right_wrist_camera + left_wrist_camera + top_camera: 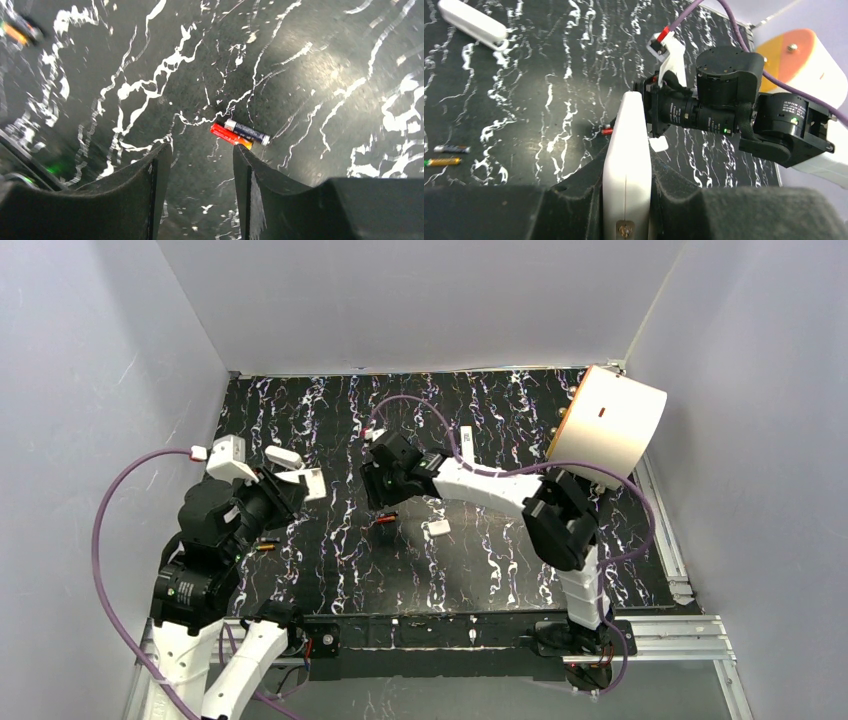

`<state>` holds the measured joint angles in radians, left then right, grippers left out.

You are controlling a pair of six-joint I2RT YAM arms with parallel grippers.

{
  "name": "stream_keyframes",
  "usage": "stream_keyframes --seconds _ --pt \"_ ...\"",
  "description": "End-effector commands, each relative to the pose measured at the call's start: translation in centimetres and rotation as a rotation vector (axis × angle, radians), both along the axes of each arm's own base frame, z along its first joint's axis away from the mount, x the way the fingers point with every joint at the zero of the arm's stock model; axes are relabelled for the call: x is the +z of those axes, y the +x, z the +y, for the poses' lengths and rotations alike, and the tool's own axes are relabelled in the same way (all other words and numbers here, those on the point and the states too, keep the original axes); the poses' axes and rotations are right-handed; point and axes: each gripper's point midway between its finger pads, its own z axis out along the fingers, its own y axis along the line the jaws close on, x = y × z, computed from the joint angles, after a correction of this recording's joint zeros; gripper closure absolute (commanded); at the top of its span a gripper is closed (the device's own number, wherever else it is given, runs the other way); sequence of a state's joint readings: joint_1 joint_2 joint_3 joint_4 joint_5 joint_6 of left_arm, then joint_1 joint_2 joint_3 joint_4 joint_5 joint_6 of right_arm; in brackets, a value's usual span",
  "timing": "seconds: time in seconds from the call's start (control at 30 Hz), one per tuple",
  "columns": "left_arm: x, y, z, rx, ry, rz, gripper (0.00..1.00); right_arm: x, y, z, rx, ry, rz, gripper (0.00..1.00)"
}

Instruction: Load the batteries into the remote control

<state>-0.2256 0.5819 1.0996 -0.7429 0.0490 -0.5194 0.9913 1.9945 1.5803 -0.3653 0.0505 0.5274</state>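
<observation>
Top external camera: the left arm (pixel 215 525) sits folded over its base at the near left, wrist tipped toward the middle of the table (pixel 500 560). The left gripper (pixel 627 160) is clamped on the remote control (pixel 629 120), whose narrow side faces the wrist camera (whether its battery bay holds anything cannot be told from here). The right arm (pixel 490 483) rises from its base at the near right, bends at the elbow and reaches left across the black marbled surface. The right gripper (pixel 200 152) points down, jaws apart with nothing between them. Two batteries (pixel 245 131) lie touching, side by side, on the table just beyond its fingertips, one orange-red and one dark. Two more (pixel 451 148) lie close to the left arm. A second white remote (pixel 471 20) lies flat farther back, and a small white piece (pixel 437 529) lies just right of the touching pair.
</observation>
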Motion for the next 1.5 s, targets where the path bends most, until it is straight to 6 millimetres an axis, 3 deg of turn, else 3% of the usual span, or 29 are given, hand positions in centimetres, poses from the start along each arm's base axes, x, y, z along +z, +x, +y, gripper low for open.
stream_keyframes --seconds 0.0,0.23,0.43,0.63,0.8,1.47 --pt "0.4 -0.5 2.9 0.164 0.03 0.019 1.0 -1.2 -1.3 0.3 0.377 -0.108 -0.068 0.43" --pt "0.7 -0.3 2.8 0.162 0.033 0.03 1.0 -3.2 -2.6 0.8 0.507 -0.103 -0.026 0.46" --pt "0.8 0.3 2.8 0.163 0.044 0.033 1.0 -4.8 -2.8 0.5 0.511 -0.124 -0.014 0.47" --pt "0.7 0.9 2.6 0.158 0.047 0.037 1.0 -4.9 -2.5 0.7 0.524 -0.127 -0.033 0.47" --pt "0.6 1.1 2.6 0.156 0.054 0.039 1.0 -3.7 -2.3 1.2 0.531 -0.091 -0.069 0.48" --pt "0.1 1.9 2.5 0.149 0.073 0.055 1.0 -5.3 -1.2 1.3 0.537 -0.127 -0.104 0.48"
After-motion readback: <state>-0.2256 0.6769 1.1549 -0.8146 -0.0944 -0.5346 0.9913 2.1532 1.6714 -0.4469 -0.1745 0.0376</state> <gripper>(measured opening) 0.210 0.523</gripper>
